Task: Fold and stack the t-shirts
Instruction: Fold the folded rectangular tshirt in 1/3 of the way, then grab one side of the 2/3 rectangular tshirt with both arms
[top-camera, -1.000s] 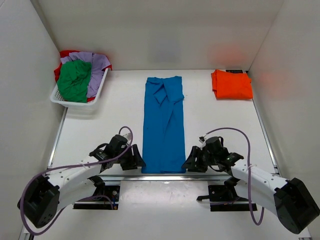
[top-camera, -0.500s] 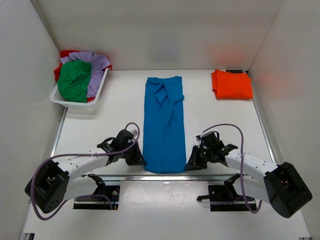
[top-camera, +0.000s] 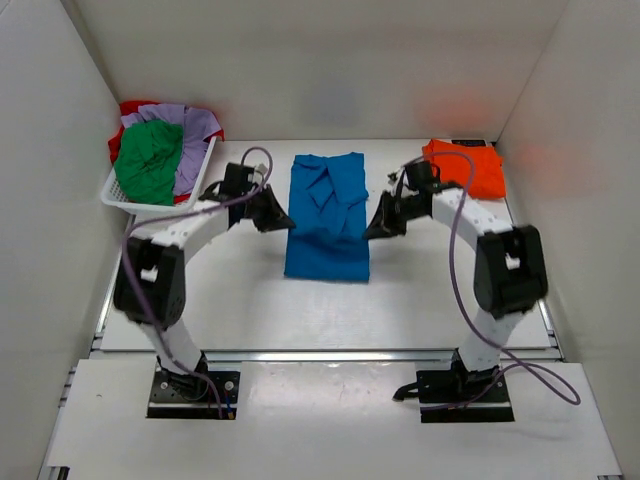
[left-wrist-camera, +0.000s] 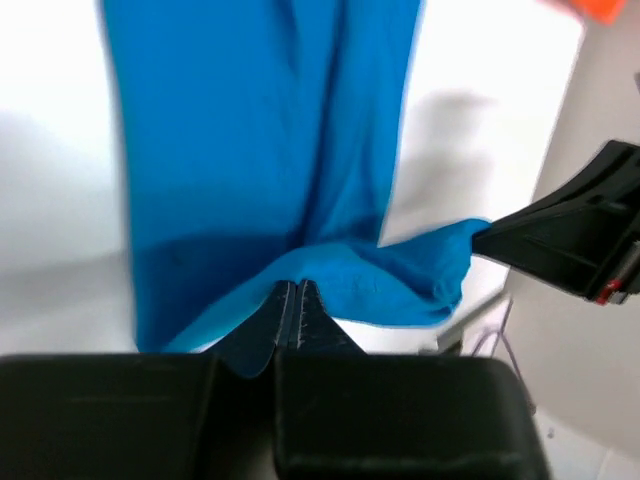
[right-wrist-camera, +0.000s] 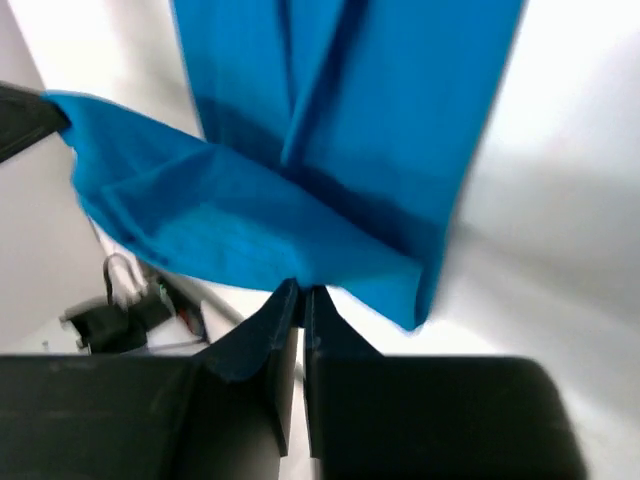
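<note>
Blue t-shirt (top-camera: 326, 225) lies in the middle of the desk (top-camera: 240, 300), with its near hem lifted and doubled over the far half. Left gripper (top-camera: 278, 218) and right gripper (top-camera: 376, 228) are both fully closed, each pinching a hem corner. Risks: the thin pinch slips and a corner drops; uneven release skews the fold; the sagging middle bunches on landing.

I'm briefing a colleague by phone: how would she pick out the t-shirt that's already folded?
Start at the white table and go to its far right corner. The orange t-shirt lies there, a flat folded square. The bright blue t-shirt is mid-table, and the green t-shirt is crumpled in the basket at far left.
</note>
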